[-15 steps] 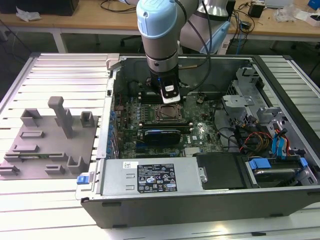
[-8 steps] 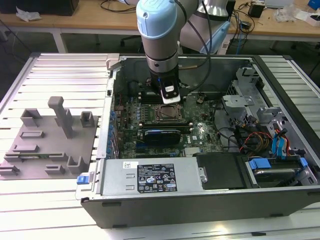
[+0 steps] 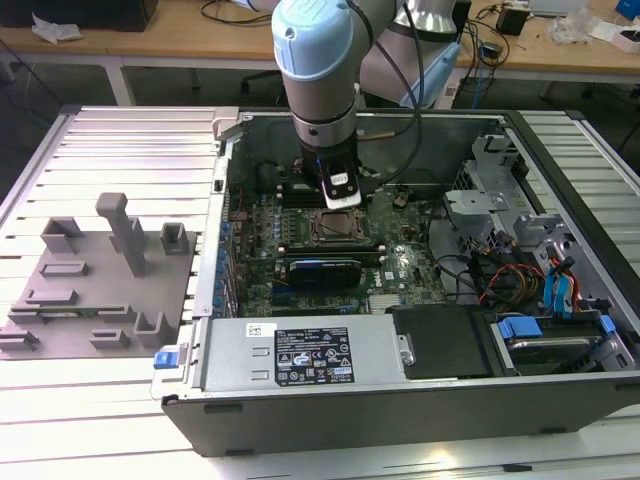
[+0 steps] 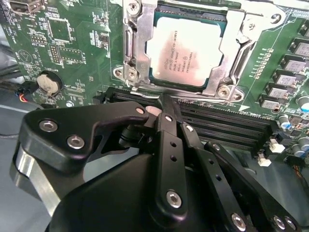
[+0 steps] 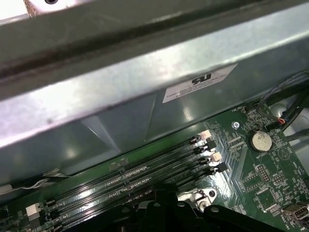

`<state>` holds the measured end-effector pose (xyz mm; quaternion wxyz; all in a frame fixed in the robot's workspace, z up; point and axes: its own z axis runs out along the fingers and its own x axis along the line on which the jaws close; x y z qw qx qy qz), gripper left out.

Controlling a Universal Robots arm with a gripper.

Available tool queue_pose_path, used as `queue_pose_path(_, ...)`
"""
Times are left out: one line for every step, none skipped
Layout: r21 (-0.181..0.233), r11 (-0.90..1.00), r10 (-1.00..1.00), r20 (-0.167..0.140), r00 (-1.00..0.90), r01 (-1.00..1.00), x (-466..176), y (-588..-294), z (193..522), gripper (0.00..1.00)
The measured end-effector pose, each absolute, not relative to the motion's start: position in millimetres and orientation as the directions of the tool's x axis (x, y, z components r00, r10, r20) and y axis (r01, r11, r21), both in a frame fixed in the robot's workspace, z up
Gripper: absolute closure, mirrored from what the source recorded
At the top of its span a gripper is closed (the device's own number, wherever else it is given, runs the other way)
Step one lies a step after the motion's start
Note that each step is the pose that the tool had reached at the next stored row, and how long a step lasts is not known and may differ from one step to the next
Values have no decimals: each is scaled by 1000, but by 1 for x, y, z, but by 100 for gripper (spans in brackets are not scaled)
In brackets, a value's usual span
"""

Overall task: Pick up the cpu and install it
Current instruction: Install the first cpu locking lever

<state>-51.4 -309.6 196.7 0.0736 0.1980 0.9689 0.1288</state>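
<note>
The cpu (image 4: pixel 186 50), a pale silver square chip, lies flat inside the metal socket frame (image 4: pixel 135 58) on the green motherboard (image 4: pixel 72 53). In the second wrist view my gripper (image 4: pixel 166 107) hovers just off the socket's edge, over the black memory slots (image 4: pixel 227 126). Its black fingers are pressed together with nothing between them. In the exterior view the gripper (image 3: pixel 340 195) hangs straight down inside the open computer case (image 3: pixel 300 405), right beside the socket (image 3: pixel 335 228).
The grey case wall (image 5: pixel 145 87) rises close by the memory slots (image 5: pixel 135 174). A coin battery (image 4: pixel 49 83) sits on the board. Cables (image 3: pixel 500 275) and drive bays fill the exterior view's right. A grey fixture plate (image 3: pixel 95 290) lies outside the case on the exterior view's left.
</note>
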Motion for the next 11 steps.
queue_pose_path(279, 888, 403, -92, -911, 365, -51, -310, 196, 89)
queue_pose_path(279, 888, 403, -93, -911, 364, -51, -310, 196, 89)
queue_pose_path(280, 888, 403, -94, -911, 364, -51, -310, 196, 89)
queue_pose_path(280, 888, 403, -95, -910, 364, -51, -310, 195, 89)
queue_pose_path(281, 888, 403, -96, -910, 363, -51, -310, 195, 89)
queue_pose_path(281, 888, 403, -96, -910, 363, -51, -310, 195, 89)
queue_pose_path(281, 888, 403, -96, -910, 363, -51, -310, 195, 89)
queue_pose_path(281, 888, 403, -95, -910, 364, -51, -310, 196, 89)
queue_pose_path(282, 888, 403, -95, -910, 363, -51, -310, 197, 89)
queue_pose_path(282, 888, 403, -95, -910, 363, -51, -310, 199, 89)
queue_pose_path(282, 888, 403, -95, -910, 363, -51, -310, 201, 89)
